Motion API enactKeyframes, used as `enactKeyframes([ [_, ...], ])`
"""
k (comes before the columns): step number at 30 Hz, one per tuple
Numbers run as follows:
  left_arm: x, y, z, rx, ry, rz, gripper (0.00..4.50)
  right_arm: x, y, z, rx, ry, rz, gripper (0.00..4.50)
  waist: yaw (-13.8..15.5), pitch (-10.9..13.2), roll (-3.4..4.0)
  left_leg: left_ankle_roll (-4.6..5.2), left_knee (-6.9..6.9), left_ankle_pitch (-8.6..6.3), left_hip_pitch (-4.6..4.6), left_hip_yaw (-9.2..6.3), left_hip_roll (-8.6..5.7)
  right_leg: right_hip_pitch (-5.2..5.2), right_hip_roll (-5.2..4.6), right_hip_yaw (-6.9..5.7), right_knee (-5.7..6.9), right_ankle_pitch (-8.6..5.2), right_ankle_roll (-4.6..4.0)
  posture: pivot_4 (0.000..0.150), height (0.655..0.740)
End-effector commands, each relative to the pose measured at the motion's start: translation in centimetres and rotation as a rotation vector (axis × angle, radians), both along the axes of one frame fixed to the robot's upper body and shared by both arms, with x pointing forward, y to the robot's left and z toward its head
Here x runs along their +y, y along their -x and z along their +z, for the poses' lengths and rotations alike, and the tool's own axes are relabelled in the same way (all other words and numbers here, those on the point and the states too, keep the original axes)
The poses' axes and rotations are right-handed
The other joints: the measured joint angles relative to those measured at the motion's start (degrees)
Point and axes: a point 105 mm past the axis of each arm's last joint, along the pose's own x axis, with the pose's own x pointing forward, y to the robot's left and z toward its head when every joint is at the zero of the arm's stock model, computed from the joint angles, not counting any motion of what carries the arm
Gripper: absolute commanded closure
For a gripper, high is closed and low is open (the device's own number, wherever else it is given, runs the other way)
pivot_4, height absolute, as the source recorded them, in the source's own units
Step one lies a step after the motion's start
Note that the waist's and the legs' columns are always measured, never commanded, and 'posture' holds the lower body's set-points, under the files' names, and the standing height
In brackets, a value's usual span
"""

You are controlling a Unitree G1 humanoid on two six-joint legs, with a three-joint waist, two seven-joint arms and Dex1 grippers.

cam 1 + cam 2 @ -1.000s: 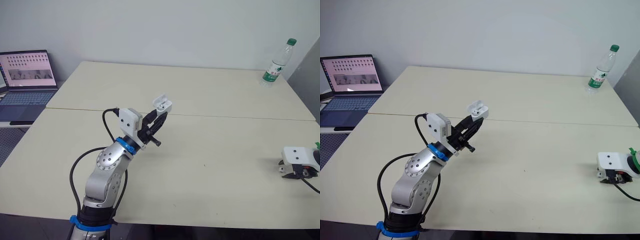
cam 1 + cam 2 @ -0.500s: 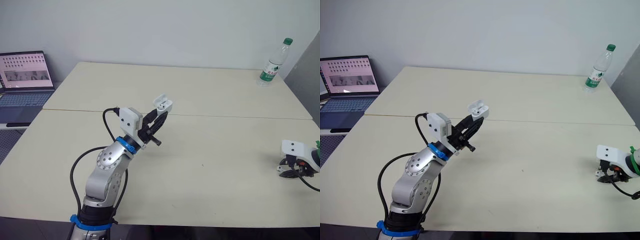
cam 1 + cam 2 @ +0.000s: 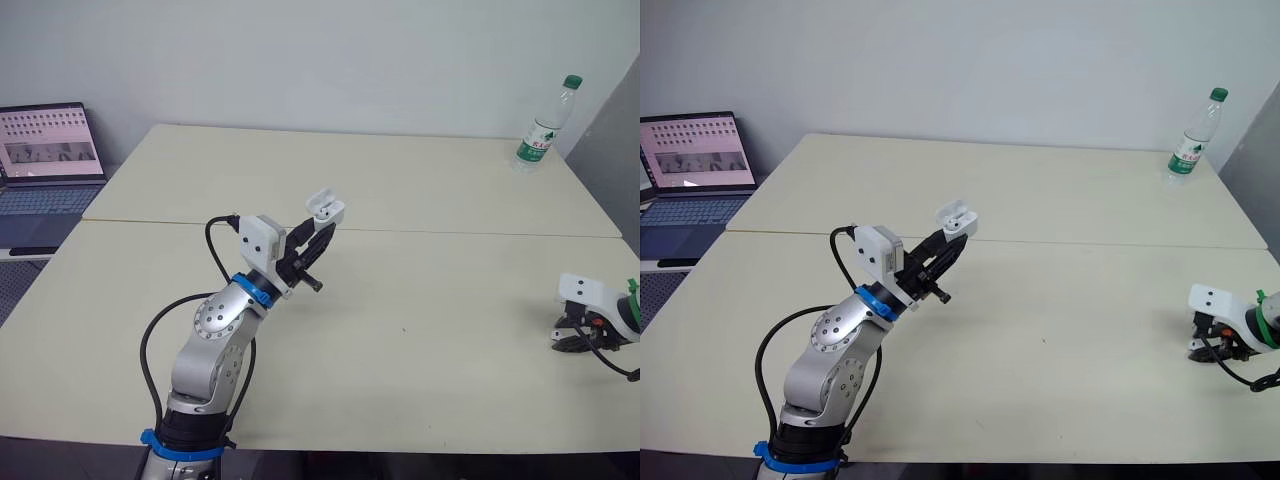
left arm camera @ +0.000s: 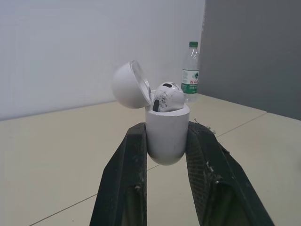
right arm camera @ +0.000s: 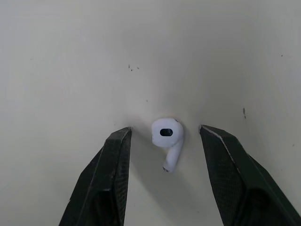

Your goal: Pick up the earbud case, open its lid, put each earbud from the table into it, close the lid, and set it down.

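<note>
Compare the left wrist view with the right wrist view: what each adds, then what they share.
Left wrist view: the left gripper shut on the case, lid open, one seated earbud in it, a bottle behind. Right wrist view: the right gripper open, its fingers on either side of a loose earbud lying on the table. Shared: the table top.

Open grey laptop [image 3: 45, 150] is cut off by the left edge. Stem of white earbud [image 4: 168, 96] is hidden inside glossy white earbud case [image 4: 165, 136].
</note>
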Motion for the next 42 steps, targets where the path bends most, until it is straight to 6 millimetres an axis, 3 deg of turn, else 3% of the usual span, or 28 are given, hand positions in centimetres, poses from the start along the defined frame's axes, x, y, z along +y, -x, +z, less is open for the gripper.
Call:
enactKeyframes([
  [1,-0.2,0.5,1.1,-0.054,0.012,-0.005,3.72,0.4,0.0,-0.8,0.011,-0.005,0.027,2.14,-0.02,0.00,0.00,0.00,0.00,0.00,0.00,0.01,0.00,0.00,0.00,0.00,0.00,0.00,0.01,0.150,0.7400],
  [6,-0.2,0.5,1.1,-0.053,0.011,-0.004,3.72,0.3,0.0,-1.0,0.007,0.005,0.034,2.31,-0.02,-0.03,-0.04,0.00,0.00,0.00,0.00,0.01,0.00,0.00,0.00,0.01,0.00,-0.01,0.02,0.150,0.7400],
  [8,-0.2,0.4,1.1,-0.053,0.010,-0.004,3.72,0.1,0.0,-1.1,0.001,0.010,0.035,2.74,-0.02,-0.05,-0.09,0.00,0.00,0.00,0.00,0.01,0.00,0.00,0.00,0.01,0.00,-0.01,0.02,0.150,0.7400],
  [12,-0.1,0.4,1.1,-0.054,0.008,-0.005,3.72,-0.1,-0.1,-1.1,-0.002,0.012,0.033,4.07,-0.01,-0.07,-0.13,0.00,0.01,0.00,0.00,0.03,-0.01,0.00,-0.01,0.02,-0.01,-0.01,0.02,0.150,0.7400],
  [17,-0.1,0.3,1.1,-0.053,0.009,-0.002,3.72,0.8,-0.3,-0.8,-0.018,-0.023,0.072,4.11,-0.01,-0.08,-0.15,0.00,0.01,0.00,-0.01,0.05,-0.01,0.00,-0.02,0.03,-0.03,-0.01,0.03,0.150,0.7400],
  [18,-0.2,0.3,1.1,-0.053,0.009,-0.004,3.72,1.6,-0.5,-0.6,-0.020,-0.060,0.078,4.11,-0.02,-0.08,-0.15,0.00,0.01,0.00,-0.01,0.05,-0.01,0.00,-0.03,0.03,-0.03,-0.01,0.03,0.150,0.7400],
  [21,-0.2,0.4,1.1,-0.050,0.009,-0.009,3.72,6.6,-1.6,1.3,-0.060,-0.252,0.143,4.11,-0.48,-0.08,-0.16,0.00,-0.02,0.00,0.00,0.06,0.04,-0.03,-0.01,0.02,-0.01,-0.01,0.02,0.150,0.7400],
  [25,-0.2,0.4,1.0,-0.047,0.009,-0.014,3.72,16.0,-4.8,8.0,-0.268,-0.670,0.177,4.11,-1.63,0.08,0.09,-0.01,-0.12,0.00,-0.04,0.02,0.09,-0.21,0.13,0.08,0.18,-0.03,-0.01,0.150,0.7400],
  [30,-0.3,0.4,1.0,-0.043,0.010,-0.026,3.72,23.4,-5.8,16.2,-0.573,-1.062,0.202,4.11,-0.24,0.27,0.39,-0.05,-0.11,0.00,-0.41,-0.40,0.03,-0.34,0.16,-0.26,0.19,-0.01,-0.05,0.150,0.7400],
  [32,-0.4,0.4,1.0,-0.041,0.011,-0.034,3.72,24.9,-5.8,18.2,-0.674,-1.148,0.189,4.11,0.41,0.25,0.39,-0.10,-0.10,-0.04,-0.82,-0.50,0.00,-0.64,0.11,-0.36,0.10,0.13,-0.30,0.150,0.7400],
  [35,-0.7,0.4,1.3,-0.042,0.019,-0.055,3.72,27.1,-5.4,19.6,-0.770,-1.243,0.181,4.11,1.02,0.23,0.37,-0.10,0.02,-0.03,-1.55,-0.50,-0.18,-1.32,-0.14,-0.38,0.17,0.15,-0.31,0.150,0.7400],
  [42,-1.1,0.4,2.1,-0.043,0.037,-0.104,3.72,29.5,-4.6,19.6,-0.837,-1.311,0.196,4.11,0.89,0.23,0.37,-0.08,0.09,-0.03,-1.91,-0.48,-0.20,-1.67,-0.25,-0.44,0.19,0.19,-0.29,0.150,0.7400],
])
